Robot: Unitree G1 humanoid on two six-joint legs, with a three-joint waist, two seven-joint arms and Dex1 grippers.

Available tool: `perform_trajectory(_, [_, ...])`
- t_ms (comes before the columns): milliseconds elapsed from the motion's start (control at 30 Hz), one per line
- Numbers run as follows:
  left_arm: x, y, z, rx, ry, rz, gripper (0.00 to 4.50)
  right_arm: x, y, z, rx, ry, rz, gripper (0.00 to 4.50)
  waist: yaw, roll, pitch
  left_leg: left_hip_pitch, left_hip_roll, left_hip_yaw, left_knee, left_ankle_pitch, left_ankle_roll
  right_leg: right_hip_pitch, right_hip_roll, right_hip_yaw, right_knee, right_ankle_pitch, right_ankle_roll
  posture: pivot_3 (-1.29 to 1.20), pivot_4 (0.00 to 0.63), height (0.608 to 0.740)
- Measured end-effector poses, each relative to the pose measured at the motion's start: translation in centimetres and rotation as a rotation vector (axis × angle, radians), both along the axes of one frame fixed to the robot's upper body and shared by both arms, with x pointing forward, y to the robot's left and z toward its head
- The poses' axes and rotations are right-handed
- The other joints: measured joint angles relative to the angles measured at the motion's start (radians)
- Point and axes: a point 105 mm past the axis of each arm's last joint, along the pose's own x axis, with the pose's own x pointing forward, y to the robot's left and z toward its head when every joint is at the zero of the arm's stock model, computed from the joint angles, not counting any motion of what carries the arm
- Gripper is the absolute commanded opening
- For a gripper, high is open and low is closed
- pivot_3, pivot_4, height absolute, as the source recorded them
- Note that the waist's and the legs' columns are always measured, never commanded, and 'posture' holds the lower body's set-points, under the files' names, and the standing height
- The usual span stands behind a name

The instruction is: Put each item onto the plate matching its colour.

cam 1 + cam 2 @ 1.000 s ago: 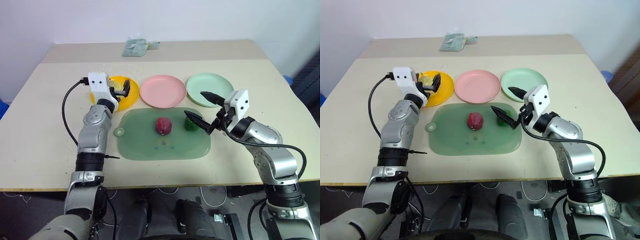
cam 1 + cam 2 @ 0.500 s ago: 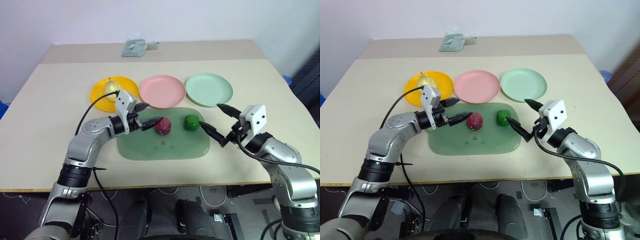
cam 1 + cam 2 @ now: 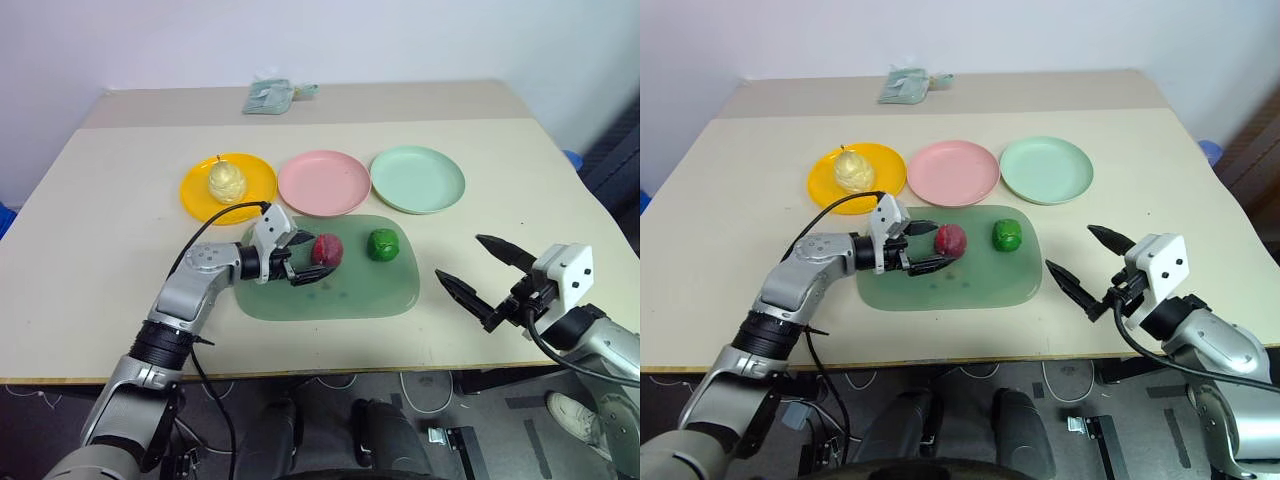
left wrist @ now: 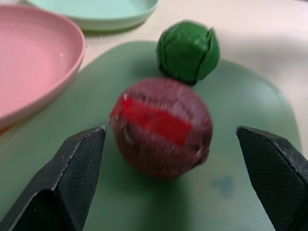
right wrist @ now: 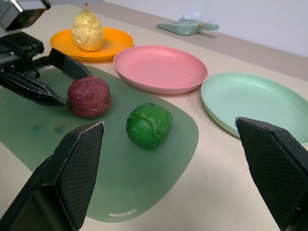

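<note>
A translucent green tray [image 3: 345,296], rounded at its corners, lies flat on a pale beige surface [image 3: 90,230], near its front edge and roughly midway across it. A small tab with a hole juts from the tray's left end. At the far edge of the surface, close to a plain white wall [image 3: 400,40], rests a small crumpled pale green packet [image 3: 272,94], well apart from the tray. A darker band runs along the surface's far side.

Pear [image 3: 226,180] on left plate [image 3: 197,188]; two balls [image 3: 327,250] on tray [image 3: 330,296].
</note>
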Motion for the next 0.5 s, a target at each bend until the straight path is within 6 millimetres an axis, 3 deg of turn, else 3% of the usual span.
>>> perform_trajectory(200, [0.6,-1.1,0.4,-0.018,-0.023,0.008,1.88,0.1,-0.1,0.2,0.001,-0.01,-0.018,4.5,-0.001,0.0,0.0,0.0,0.0,0.0,0.0,0.0,0.0,0.0,0.0,0.0,0.0,0.001,0.001,0.0,0.15,0.74])
perform_trajectory(367, [1.0,-1.9,0.9,-0.061,-0.029,0.045,1.88,0.4,0.2,0.4,0.005,-0.02,-0.021,4.5,-0.001,0.0,0.0,0.0,0.0,0.0,0.0,0.0,0.0,0.0,0.0,0.0,0.0,0.001,0.002,0.0,0.15,0.74])
perform_trajectory(500, [3.5,-2.7,3.9,-0.176,-0.034,0.166,1.88,0.8,0.6,0.9,0.008,-0.039,-0.014,4.5,0.003,-0.001,0.0,-0.002,0.0,-0.002,0.005,0.0,0.001,0.001,0.001,-0.002,0.0,0.001,0.003,0.0,0.15,0.74])
